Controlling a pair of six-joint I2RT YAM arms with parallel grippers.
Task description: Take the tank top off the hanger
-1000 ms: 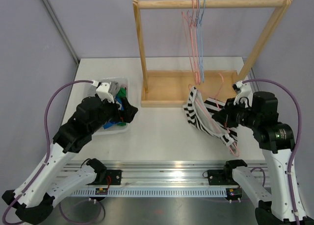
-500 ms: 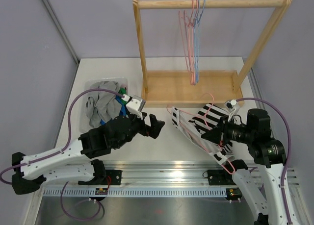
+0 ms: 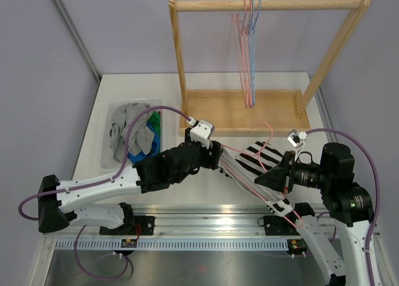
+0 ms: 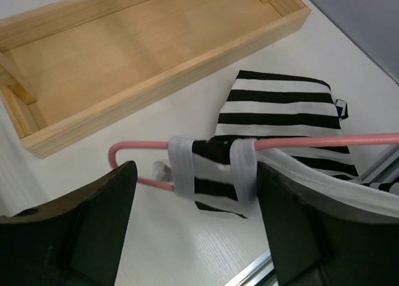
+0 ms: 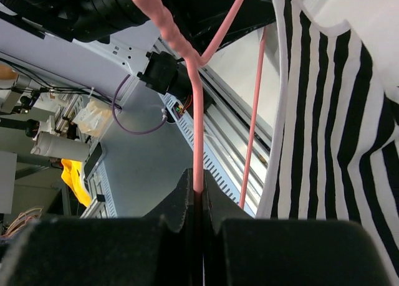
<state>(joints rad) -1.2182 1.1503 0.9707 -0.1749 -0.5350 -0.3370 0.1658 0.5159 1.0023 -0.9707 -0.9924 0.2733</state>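
L gripper now over tank top

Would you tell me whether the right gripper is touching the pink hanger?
Touching: the right wrist view shows the pink hanger clamped in the right gripper.

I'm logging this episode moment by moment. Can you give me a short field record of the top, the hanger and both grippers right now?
tank top: black-and-white striped, held up off the table, straps looped over the hanger
hanger: pink, off the rack
left gripper: open, fingers either side of the straps
right gripper: shut on the hanger's wire
task state: top not yet off
other: spare hangers on the rack; bin of clothes
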